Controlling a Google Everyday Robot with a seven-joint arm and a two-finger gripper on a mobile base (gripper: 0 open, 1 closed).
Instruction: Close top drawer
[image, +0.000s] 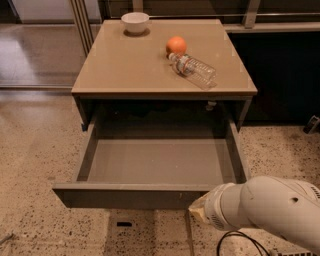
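The top drawer (150, 195) is pulled far out of the cabinet toward the camera. Its smooth grey inner tray (155, 162) holds nothing. Its flat grey-brown front runs across the lower part of the view. The gripper (196, 214) is at the end of the white arm (265, 207), which enters from the lower right. The gripper sits at the right part of the drawer front, at or just in front of it. The arm's wrist hides most of the gripper.
On the tan cabinet top (130, 65) lie a white bowl (135, 22) at the back left, an orange (176, 45), and a clear plastic bottle (195, 71) on its side. Speckled floor surrounds the cabinet. A dark wall unit stands at right.
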